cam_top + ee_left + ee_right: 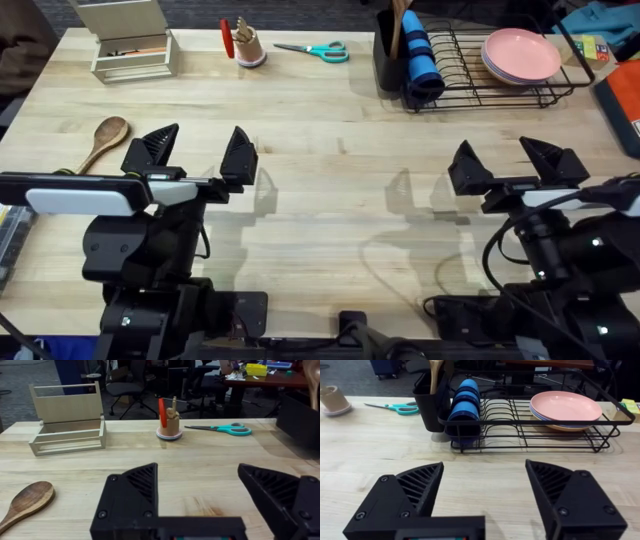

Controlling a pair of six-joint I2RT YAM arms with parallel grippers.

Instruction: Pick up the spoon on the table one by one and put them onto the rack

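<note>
We see both pincers released; left pincer (pixel 198 155) sits near the wooden spoon (pixel 103 138), light and stiff, so we'd pinch mid-handle.

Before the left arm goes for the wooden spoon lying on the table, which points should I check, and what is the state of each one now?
1. Left end effector open and holding nothing: ok.
2. Light-brown wooden spoon lying flat on the light maple table, nothing on top of it: ok.
3. Spoon on the left arm's side, close beside the end effector: ok.
4. Spoon's handle end free to grip: cannot tell, the arm covers it in the overhead view.
5. Tall black utensil cup of the black wire rack has room: cannot tell, one wooden handle already stands in it.
6. Right end effector open, away from the spoon: ok.
</note>
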